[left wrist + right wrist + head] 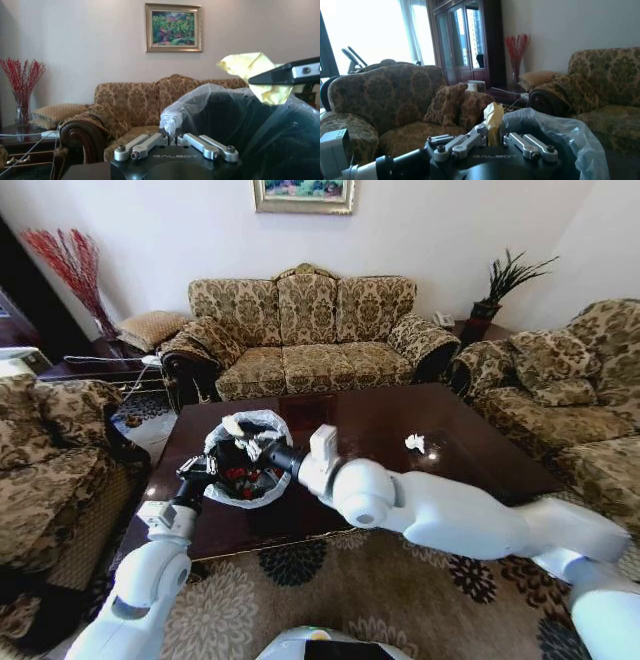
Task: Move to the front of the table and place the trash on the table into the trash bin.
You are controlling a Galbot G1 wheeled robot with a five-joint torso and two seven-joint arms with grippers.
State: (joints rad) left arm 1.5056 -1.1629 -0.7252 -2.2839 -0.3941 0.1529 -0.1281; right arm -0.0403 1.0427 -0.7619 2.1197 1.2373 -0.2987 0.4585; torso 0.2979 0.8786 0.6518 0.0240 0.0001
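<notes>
Disposal step, centre-left of the head view: the yellow scrap (493,122), clamped in the right gripper's (262,446) fingers, is held over the trash bin (222,480), whose liner is pinched by the left gripper (197,471); release is judged next, one paper wad (415,443) remaining on the worktop (480,455).

Beyond the tool stands a three-seat sofa in gold-and-brown damask fabric (305,330), with a gilt-framed landscape painting (174,27) on the wall above it. Left of the tool, a matching damask armchair (45,450) and a glass vase of red twigs (21,90). Right of it, another damask sofa (570,390) and a potted spiky green plant (503,285). A floral-patterned beige carpet (300,600) covers the floor.
</notes>
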